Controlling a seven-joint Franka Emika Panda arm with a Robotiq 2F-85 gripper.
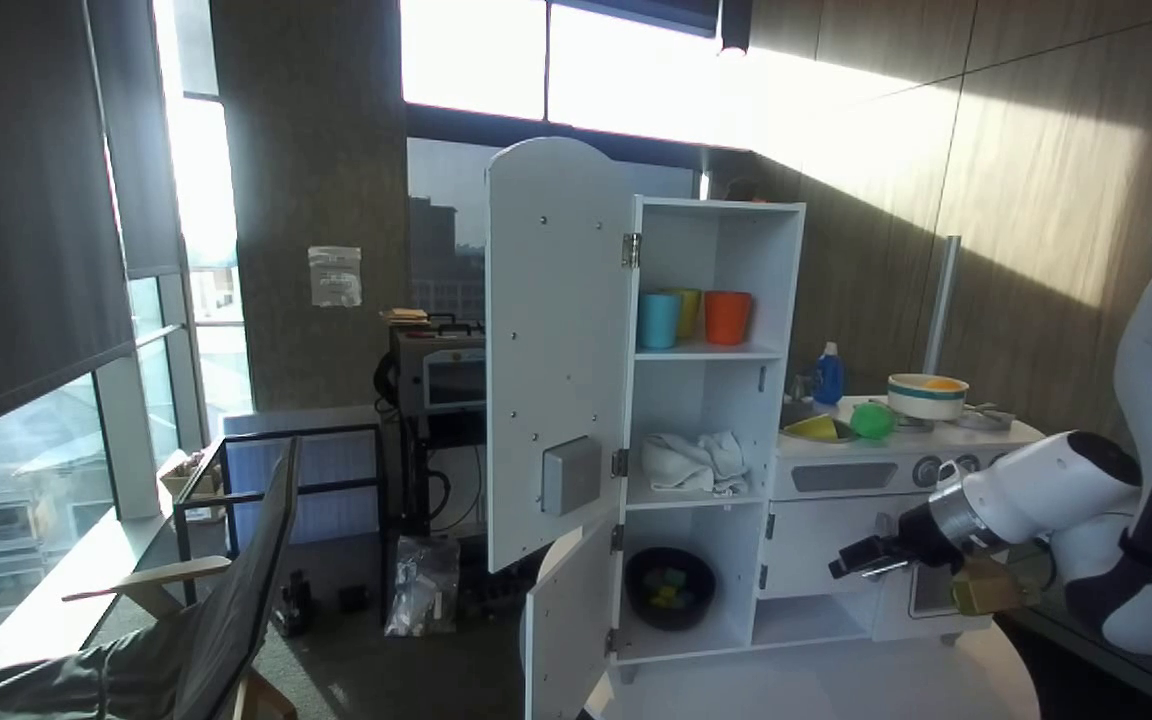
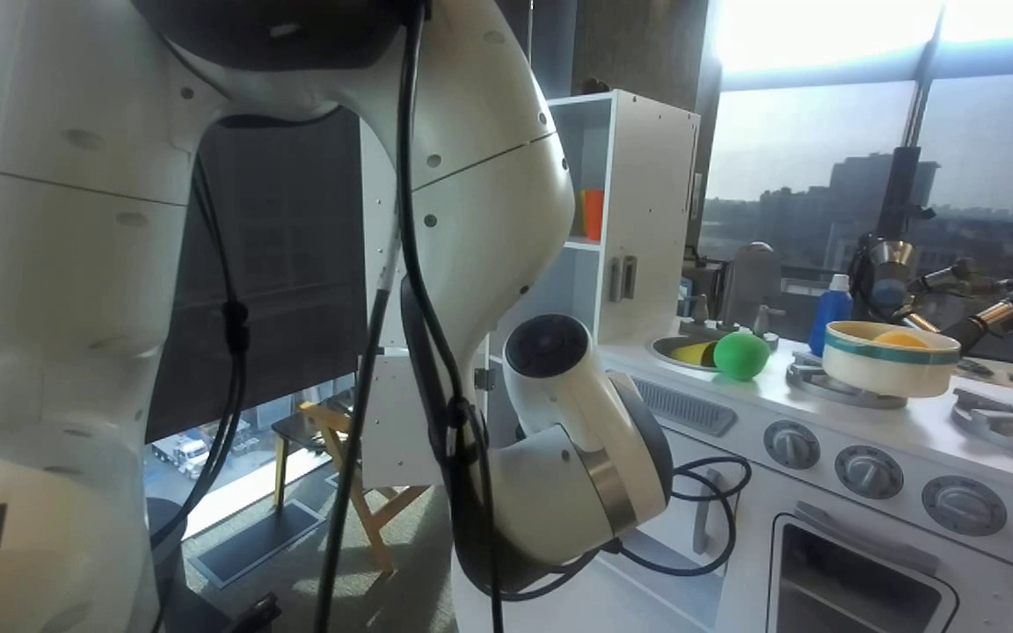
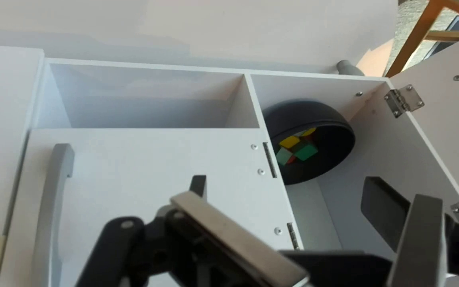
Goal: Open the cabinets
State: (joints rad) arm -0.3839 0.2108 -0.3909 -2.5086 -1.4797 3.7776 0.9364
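Observation:
In an exterior view, the cabinets' tall white cupboard (image 1: 776, 265) has its rounded upper door (image 1: 556, 340) and its lower door (image 1: 568, 625) swung out to the side. To its right, the small white door (image 3: 134, 171) under the counter is closed, with a grey handle (image 3: 48, 215) along its left side in the wrist view. A closed oven door (image 2: 858, 589) lies beyond it. My gripper (image 3: 291, 199) is open and holds nothing. It hovers before the small door's hinge edge, one finger over that door, the other over the cupboard's lowest compartment. The arm hides it in an exterior view (image 2: 594, 510).
A black bowl (image 3: 329, 159) of coloured blocks sits in the lowest compartment. Cups, such as an orange cup (image 1: 728, 318), and a white cloth (image 1: 696, 465) fill the shelves above. On the counter stand a pot (image 2: 885, 374), a green ball (image 2: 741, 356) and a blue bottle (image 2: 830, 318).

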